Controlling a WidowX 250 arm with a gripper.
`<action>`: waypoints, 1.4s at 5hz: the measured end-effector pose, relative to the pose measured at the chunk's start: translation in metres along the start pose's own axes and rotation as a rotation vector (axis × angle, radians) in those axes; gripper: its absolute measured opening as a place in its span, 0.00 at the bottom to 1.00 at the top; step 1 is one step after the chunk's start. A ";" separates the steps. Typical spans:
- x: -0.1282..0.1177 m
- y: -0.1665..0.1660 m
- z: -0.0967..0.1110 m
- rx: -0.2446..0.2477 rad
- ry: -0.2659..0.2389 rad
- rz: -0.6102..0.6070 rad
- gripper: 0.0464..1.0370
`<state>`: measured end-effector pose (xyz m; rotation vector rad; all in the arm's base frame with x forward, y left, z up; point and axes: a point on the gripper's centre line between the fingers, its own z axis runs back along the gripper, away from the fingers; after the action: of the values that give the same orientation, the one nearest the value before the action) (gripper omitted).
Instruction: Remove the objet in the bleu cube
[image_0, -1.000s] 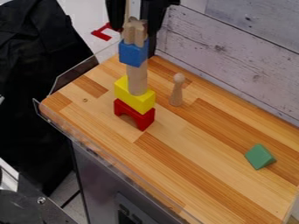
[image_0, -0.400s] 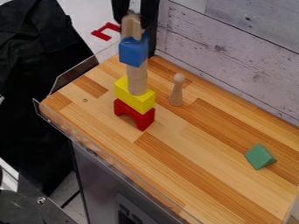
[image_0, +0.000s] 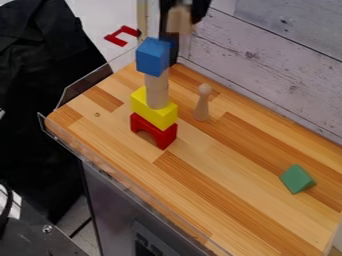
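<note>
I am holding the small wooden block (image_0: 179, 21) up near the top edge of the view, where it is hanging above the blue cube (image_0: 153, 57) and a little to its right as the camera sees it, apart from it; its finer shape is blurring. My gripper (image_0: 182, 15) is closing on the block from both sides, its black fingers standing only as far apart as the wood between them. Below, the blue cube is sitting on top of an upright wooden cylinder (image_0: 157, 91), which is standing on a yellow block (image_0: 153, 108), and that is resting on a red arch (image_0: 154, 131) with its opening facing down. The whole stack is standing upright on the striped wooden tabletop (image_0: 220, 165). To the right of the stack, near it, a round-headed wooden peg (image_0: 202, 104) is standing upright, and well apart, toward the right edge, a green triangular block (image_0: 296, 179) is lying. A pale plank wall (image_0: 267, 60) is running behind the tabletop. Beyond it at upper left, a red piece (image_0: 119, 38) is lying on the pale floor, and black cloth (image_0: 40, 100) is hanging beside the table.
</note>
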<state>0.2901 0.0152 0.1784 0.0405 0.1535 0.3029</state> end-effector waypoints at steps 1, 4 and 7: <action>0.001 -0.014 -0.004 -0.007 -0.008 -0.036 0.39; 0.004 -0.100 -0.091 -0.073 0.032 -0.359 0.39; 0.009 -0.101 -0.130 -0.062 0.098 -0.401 0.39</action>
<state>0.3077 -0.0765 0.0425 -0.0666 0.2448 -0.0908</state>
